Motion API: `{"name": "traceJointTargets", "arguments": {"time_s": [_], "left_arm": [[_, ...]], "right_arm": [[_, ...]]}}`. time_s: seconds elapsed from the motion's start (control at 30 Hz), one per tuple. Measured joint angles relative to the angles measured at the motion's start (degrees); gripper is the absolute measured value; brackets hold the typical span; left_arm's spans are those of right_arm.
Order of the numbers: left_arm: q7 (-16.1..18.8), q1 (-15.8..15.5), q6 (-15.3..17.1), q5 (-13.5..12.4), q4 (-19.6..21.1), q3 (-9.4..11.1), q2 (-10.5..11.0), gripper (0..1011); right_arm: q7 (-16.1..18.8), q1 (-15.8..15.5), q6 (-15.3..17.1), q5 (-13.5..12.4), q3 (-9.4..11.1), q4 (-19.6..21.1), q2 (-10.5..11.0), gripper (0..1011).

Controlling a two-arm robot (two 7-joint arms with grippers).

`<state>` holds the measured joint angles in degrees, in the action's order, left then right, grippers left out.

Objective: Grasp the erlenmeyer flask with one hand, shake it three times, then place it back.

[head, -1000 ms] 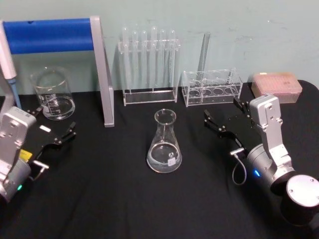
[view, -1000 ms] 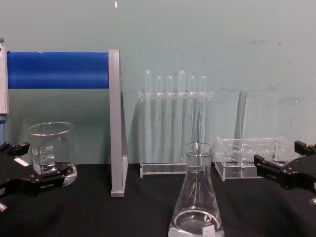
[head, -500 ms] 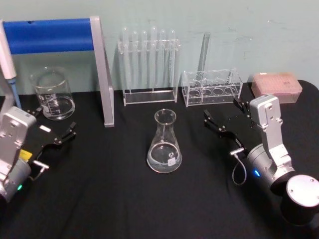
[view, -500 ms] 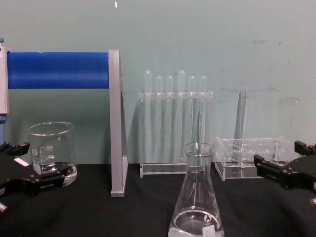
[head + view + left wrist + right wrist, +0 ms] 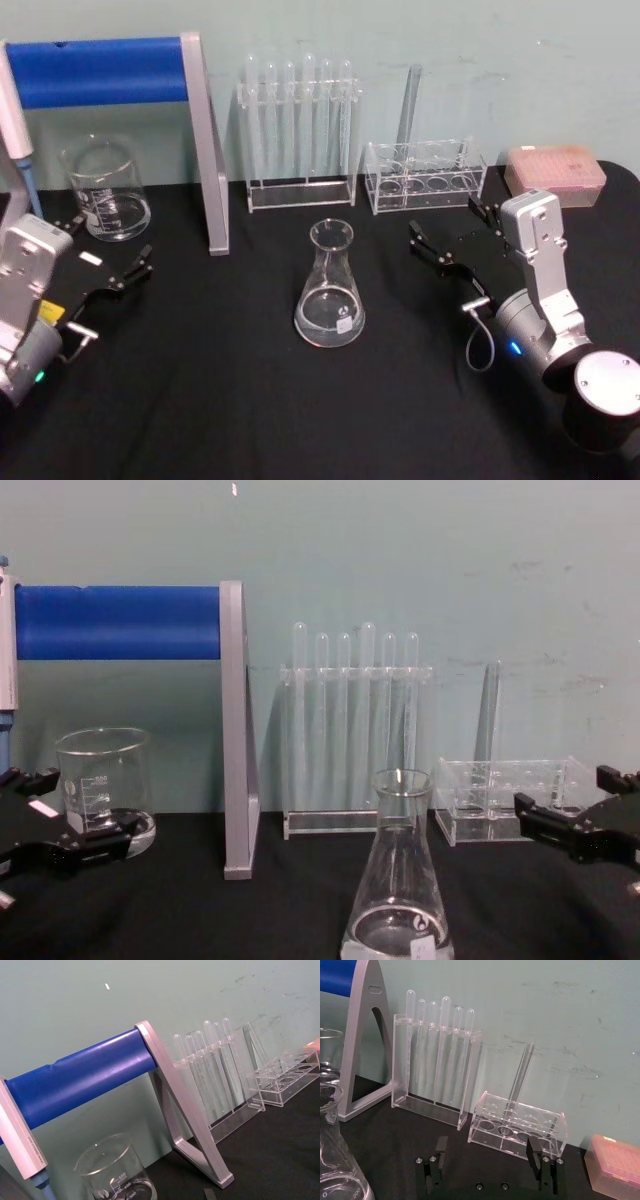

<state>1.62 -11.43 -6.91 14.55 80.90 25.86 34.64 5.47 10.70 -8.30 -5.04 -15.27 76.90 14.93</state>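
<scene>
Upright on the black table [image 5: 220, 400] stands the clear glass cone-shaped flask [image 5: 329, 286], untouched; the black two-finger right gripper [image 5: 452, 234] waits beside it, fingers spread wide

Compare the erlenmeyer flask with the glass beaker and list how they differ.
The erlenmeyer flask is conical, tapering to a narrow neck; the beaker is a straight-walled cylinder with a wide mouth. The flask stands mid-table between the open left gripper and the open right gripper; the beaker sits far left, near the wall. Both are clear glass, upright and untouched.
</scene>
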Motion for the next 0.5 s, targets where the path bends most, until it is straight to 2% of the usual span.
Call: {"name": "traceJointTargets", "arguments": {"time_s": [0.5], "left_arm": [[0.00, 0.00, 0.00, 0.00, 0.00, 0.00, 0.00, 1001]], "right_arm": [[0.00, 0.00, 0.00, 0.00, 0.00, 0.00, 0.00, 1000]]}}
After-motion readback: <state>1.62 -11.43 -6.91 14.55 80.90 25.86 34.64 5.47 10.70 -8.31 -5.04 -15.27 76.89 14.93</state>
